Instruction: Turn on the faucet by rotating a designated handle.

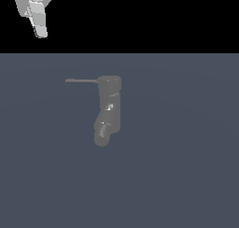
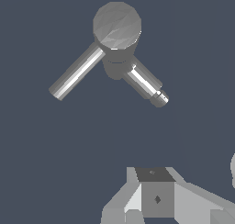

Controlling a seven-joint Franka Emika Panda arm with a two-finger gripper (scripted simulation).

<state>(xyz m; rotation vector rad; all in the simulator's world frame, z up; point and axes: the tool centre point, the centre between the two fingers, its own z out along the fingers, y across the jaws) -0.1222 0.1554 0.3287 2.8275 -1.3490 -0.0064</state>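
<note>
The faucet (image 1: 109, 108) is a dull grey upright cylinder standing on the flat grey-blue ground, with a bent spout (image 1: 101, 134) at its lower end. The handle (image 1: 81, 81), a thin straight rod, sticks out from the top cap toward the exterior view's left. My gripper (image 1: 41, 32) hangs high above and far to the exterior view's left of the handle, touching nothing. In the wrist view the faucet's round cap (image 2: 117, 25) is seen from above, with the handle (image 2: 75, 72) and the spout (image 2: 146, 84) spreading out from it. One finger (image 2: 156, 198) shows, well apart from the faucet; the gripper looks open and empty.
Flat grey-blue ground (image 1: 186, 175) surrounds the faucet on all sides. Nothing else stands on it in either view.
</note>
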